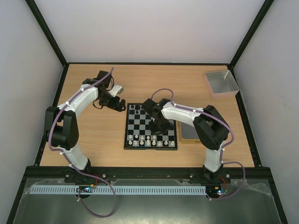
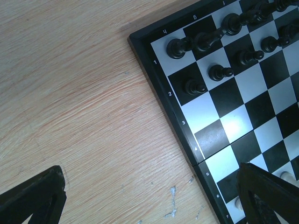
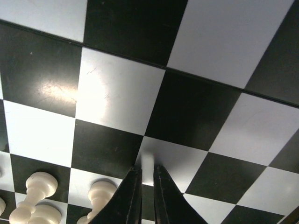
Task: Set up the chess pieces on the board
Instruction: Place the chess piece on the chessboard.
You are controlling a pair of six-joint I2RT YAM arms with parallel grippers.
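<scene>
Plainly the right gripper [image 3: 147,170] is nearer: its fingers, pressed almost together on a pale sliver that may be a piece, hang over the middle of the small black-and-white checkered board [image 1: 140,123]. The tiny cream-white chess pieces [image 3: 37,184] stand toward its near edge. The left gripper [image 2: 149,205], spread wide, hovers off the far-left corner beside the black pieces [image 2: 219,72].

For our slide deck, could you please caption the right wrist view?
Right gripper, fingers close together, low over the board near white pieces.

Chess pieces [image 1: 148,139] on board [image 1: 140,125]; tray [image 1: 188,133] beside
</scene>
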